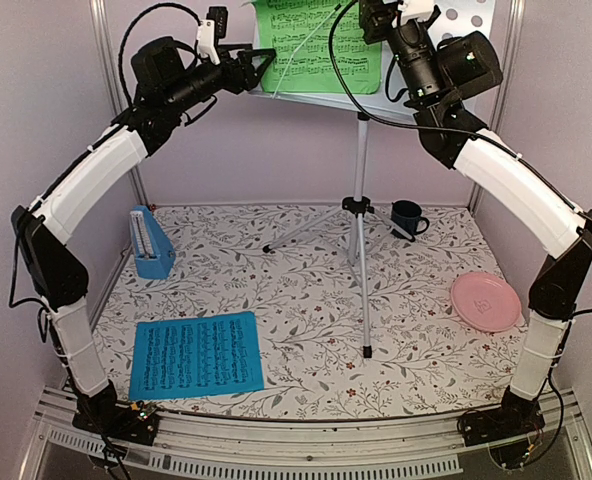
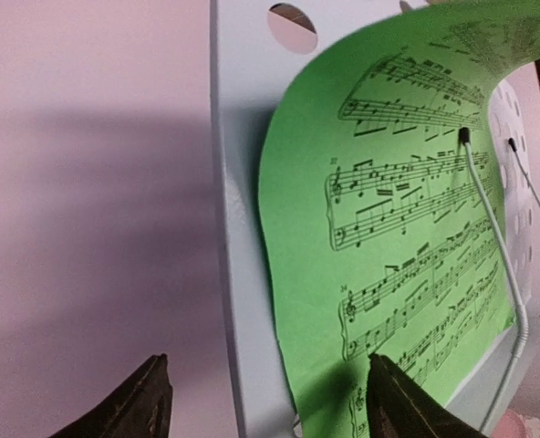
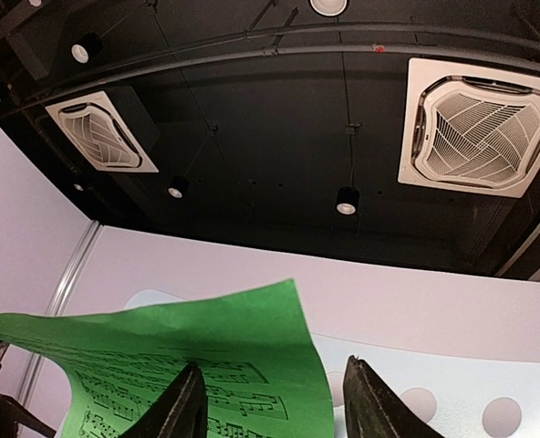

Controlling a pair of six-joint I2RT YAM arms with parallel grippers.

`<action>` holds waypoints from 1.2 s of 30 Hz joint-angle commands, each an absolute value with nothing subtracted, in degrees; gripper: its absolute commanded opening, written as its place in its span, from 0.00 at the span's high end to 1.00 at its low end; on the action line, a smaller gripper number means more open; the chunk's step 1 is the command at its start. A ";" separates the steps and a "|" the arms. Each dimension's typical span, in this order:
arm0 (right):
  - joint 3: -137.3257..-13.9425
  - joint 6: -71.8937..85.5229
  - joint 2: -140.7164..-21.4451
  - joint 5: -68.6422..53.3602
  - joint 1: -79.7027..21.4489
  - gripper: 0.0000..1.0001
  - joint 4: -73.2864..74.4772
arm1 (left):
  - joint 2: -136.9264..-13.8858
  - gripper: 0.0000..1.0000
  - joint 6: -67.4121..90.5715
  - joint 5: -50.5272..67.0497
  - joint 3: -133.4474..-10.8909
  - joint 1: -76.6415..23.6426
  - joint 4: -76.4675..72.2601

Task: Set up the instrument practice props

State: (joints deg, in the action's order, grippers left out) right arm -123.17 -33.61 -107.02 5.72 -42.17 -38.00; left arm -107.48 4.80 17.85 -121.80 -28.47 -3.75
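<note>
Up on the music stand [image 1: 359,180], the green sheet [image 2: 389,228] bears printed notes; left gripper [image 2: 268,360] gapes astride its edge, right gripper [image 3: 273,365] parted at its top corner.

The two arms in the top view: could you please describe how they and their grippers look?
The left arm and right arm match: white-shelled links between bulky black joints. Loose black cables loop from the wrists. The left gripper and right gripper each have two dark, matte fingers tapering to blunt tips.
</note>
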 commanded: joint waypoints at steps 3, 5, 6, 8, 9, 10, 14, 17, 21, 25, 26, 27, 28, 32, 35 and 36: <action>-124.49 -32.25 -107.85 7.18 -41.59 0.50 -39.55 | -108.10 0.39 4.39 17.53 -123.90 -28.13 -0.80; -124.51 -32.17 -107.84 7.34 -41.49 0.50 -39.64 | -107.50 0.44 3.78 17.51 -122.91 -28.13 -0.70; -124.50 -32.17 -107.84 7.38 -41.55 0.50 -39.64 | -107.17 0.47 3.56 17.42 -122.46 -28.08 -0.71; -124.47 -32.25 -107.84 7.43 -41.40 0.50 -39.64 | -106.56 0.52 3.13 17.65 -121.53 -27.99 -0.75; -124.41 -32.19 -107.84 7.51 -41.40 0.49 -39.62 | -106.33 0.54 2.78 17.73 -121.21 -27.95 -0.71; -124.26 -32.17 -107.72 7.60 -41.45 0.49 -39.56 | -106.08 0.56 2.49 17.70 -120.89 -27.95 -0.70; -123.15 -32.08 -107.09 7.81 -41.42 0.46 -39.14 | -105.46 0.62 2.14 17.46 -120.54 -27.46 0.19; -122.28 -31.83 -106.35 7.91 -41.41 0.45 -38.63 | -104.60 0.66 1.83 17.35 -119.66 -27.04 0.36; -120.64 -30.81 -104.91 7.93 -41.48 0.42 -37.66 | -103.41 0.74 1.42 17.19 -118.12 -26.81 0.26; -118.41 -29.91 -103.20 7.82 -41.40 0.36 -36.32 | -101.62 0.71 0.52 16.92 -116.03 -26.80 -0.36; -117.57 -29.81 -102.67 7.80 -41.44 0.34 -36.22 | -100.81 0.63 -0.04 17.20 -115.00 -26.85 -1.06; -116.64 -29.67 -102.11 7.74 -41.40 0.32 -36.21 | -99.77 0.50 -0.57 17.33 -113.38 -27.05 -2.45; -115.72 -29.43 -101.47 7.67 -41.40 0.29 -36.19 | -98.59 0.43 -1.02 17.06 -111.84 -27.30 -4.05; -111.95 -28.37 -98.78 7.78 -41.44 0.24 -35.80 | -95.73 0.31 -2.32 16.35 -107.63 -28.07 -8.39; -108.74 -27.62 -96.56 8.11 -41.54 0.24 -35.47 | -94.84 0.29 -3.69 15.68 -106.41 -29.36 -9.69; -107.86 -27.33 -95.90 8.17 -41.55 0.24 -35.35 | -94.46 0.29 -4.74 15.09 -105.73 -29.96 -10.56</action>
